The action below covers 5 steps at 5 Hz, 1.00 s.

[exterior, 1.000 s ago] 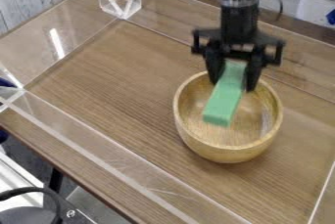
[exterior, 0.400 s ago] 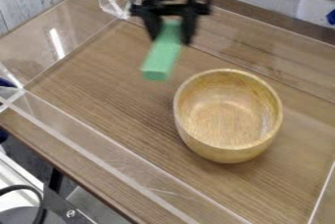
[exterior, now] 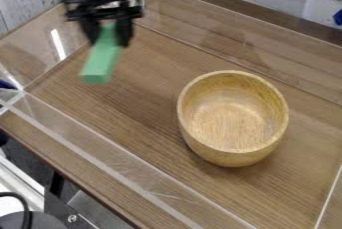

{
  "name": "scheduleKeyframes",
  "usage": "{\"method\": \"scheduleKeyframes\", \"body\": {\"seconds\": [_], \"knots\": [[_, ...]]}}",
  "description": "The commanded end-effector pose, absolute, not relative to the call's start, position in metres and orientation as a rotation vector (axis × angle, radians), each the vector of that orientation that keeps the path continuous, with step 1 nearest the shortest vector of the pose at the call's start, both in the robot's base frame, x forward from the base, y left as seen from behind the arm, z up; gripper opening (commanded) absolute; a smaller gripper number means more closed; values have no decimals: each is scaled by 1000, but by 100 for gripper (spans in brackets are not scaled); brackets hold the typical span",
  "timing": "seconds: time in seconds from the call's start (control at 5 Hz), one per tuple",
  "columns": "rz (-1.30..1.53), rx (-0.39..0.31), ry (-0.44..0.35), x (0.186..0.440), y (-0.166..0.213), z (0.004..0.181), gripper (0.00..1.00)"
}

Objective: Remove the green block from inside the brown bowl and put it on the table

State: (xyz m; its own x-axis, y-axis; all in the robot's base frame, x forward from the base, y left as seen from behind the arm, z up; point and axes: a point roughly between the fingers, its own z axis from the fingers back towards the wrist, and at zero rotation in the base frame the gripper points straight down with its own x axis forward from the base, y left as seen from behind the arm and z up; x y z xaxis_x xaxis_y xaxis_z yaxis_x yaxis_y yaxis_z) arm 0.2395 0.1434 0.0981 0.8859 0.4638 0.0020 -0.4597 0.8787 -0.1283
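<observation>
The green block (exterior: 100, 57) hangs tilted in the air over the left part of the table (exterior: 147, 113), its upper end pinched between the black fingers of my gripper (exterior: 106, 31), which is shut on it. The gripper points straight down and sits well left of the brown bowl (exterior: 234, 116). That round light-brown wooden bowl stands on the table at the right with nothing inside it.
Low clear acrylic walls (exterior: 54, 39) edge the tabletop on the left, the back and the front. A small clear bracket stands at the back left corner, behind the arm. The table's front edge runs diagonally along the lower left.
The gripper has lifted the green block out of the bowl and carried it to the left across the table. The bowl stays in place, now with nothing in it.
</observation>
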Motion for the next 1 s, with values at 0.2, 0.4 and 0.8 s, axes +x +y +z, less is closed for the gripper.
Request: {"method": "scheduleKeyframes", "body": {"seconds": [0.2, 0.4, 0.8], "knots": [[462, -75, -50, 224, 162, 81, 0], [446, -65, -35, 225, 159, 70, 0], [393, -71, -24, 233, 144, 64, 0]]}}
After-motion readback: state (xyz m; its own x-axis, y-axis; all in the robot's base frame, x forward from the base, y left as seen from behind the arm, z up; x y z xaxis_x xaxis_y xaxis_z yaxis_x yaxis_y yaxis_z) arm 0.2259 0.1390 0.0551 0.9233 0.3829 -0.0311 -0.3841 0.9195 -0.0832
